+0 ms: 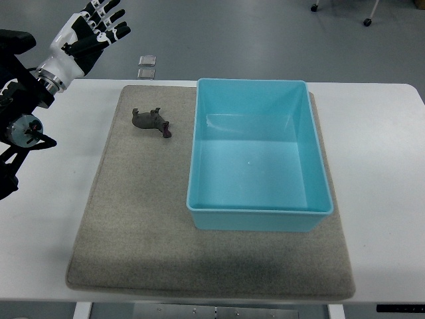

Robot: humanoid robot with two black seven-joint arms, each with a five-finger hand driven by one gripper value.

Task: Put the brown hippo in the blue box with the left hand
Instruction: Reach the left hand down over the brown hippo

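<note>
The grey mat [133, 246] carries the blue box [259, 209], and the brown hippo [151, 121] lying on its side just left of that box may slip from the left hand [89, 30], now spread wide and empty well beyond it.

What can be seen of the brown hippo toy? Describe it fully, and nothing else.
The brown hippo is a small dark grey-brown toy figure, seemingly plastic or rubber, with a purplish snout end pointing toward the blue box. It appears tipped over, short legs sticking up toward the far side. It lies on the grey mat, left of the box with a small gap between them. Nothing grips or touches it; the left hand is well away, fingers spread, beyond the table's far left corner.
</note>
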